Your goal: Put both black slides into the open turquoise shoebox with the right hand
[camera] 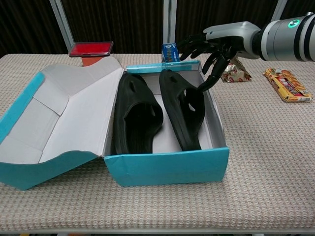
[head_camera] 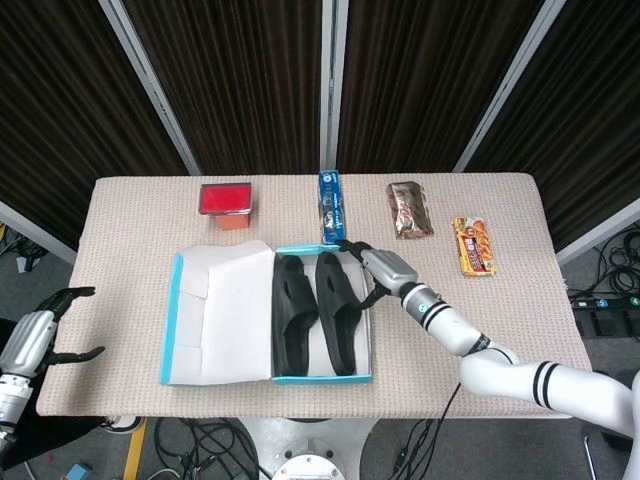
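The open turquoise shoebox [head_camera: 170, 330] [camera: 167, 167] lies at the table's front centre, its lid [camera: 64, 118] folded out to the left. Both black slides are inside it, side by side: the left slide [head_camera: 292, 312] [camera: 135, 114] and the right slide [head_camera: 339, 310] [camera: 181, 112], which leans on its edge toward the right wall. My right hand [head_camera: 381, 270] [camera: 212, 48] hovers over the box's far right corner with its fingers spread and holds nothing; one fingertip [camera: 203, 86] reaches down beside the right wall. Off the table's left edge, my left hand [head_camera: 40, 335] hangs with its fingers apart.
Along the back of the table lie a red box [head_camera: 225, 200] [camera: 90, 49], a blue packet [head_camera: 331, 205] [camera: 170, 49], a brown snack packet [head_camera: 408, 210] [camera: 236, 73] and an orange snack packet [head_camera: 473, 245] [camera: 288, 84]. Dark curtains hang behind.
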`<state>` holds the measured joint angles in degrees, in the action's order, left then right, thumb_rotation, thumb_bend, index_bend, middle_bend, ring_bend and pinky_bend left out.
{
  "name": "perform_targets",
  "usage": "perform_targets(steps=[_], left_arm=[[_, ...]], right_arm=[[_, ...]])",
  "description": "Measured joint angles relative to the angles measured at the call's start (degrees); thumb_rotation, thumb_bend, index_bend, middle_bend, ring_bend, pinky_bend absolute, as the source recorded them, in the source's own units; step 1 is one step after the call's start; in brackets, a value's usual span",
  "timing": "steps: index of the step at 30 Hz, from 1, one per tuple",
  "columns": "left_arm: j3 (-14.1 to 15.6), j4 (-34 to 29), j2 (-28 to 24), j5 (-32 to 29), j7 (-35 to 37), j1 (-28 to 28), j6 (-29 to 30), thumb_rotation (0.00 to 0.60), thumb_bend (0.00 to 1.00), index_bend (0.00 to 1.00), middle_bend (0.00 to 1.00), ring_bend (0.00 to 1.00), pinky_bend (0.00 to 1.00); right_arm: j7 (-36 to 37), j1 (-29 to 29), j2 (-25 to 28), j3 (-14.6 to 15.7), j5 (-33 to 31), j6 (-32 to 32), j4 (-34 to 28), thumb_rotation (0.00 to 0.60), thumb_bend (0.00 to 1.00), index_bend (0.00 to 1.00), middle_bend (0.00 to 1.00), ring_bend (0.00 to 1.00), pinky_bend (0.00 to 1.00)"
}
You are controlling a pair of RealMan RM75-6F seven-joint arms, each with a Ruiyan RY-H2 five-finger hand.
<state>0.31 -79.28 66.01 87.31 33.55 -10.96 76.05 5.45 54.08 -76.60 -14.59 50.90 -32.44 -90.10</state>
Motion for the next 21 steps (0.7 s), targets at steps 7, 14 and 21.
perform_targets(steps=[7,14,21], left_arm=[[0.15,0.00,0.28,0.26,-0.20,-0.12,-0.15,0.600,0.04,0.18,0.22,0.12,0.18],[-0.03,-0.47,-0.18,-0.15,-0.24,-0.02,-0.11,0.600,0.04,0.18,0.22,0.12,0.18],[-0.11,-0.69,-0.10,0.07,-0.42,-0.27,-0.22,0.600,0.04,0.18,0.22,0.12,0.19]], right_arm=[[-0.02,0.21,2.37,1.15,0.46,1.74,-1.77,0.600,0.00,0.00,0.05,0.00,0.27],[0.61,-0.53,5.47,0.03,2.64,-0.31,-6.42,0.600,0.00,0.00,0.09,0.01,0.27],[5.56,-3.25,7.44,-2.24,7.78,-4.78,-12.36,0.600,0.00,0.00,0.17,0.05,0.28]])
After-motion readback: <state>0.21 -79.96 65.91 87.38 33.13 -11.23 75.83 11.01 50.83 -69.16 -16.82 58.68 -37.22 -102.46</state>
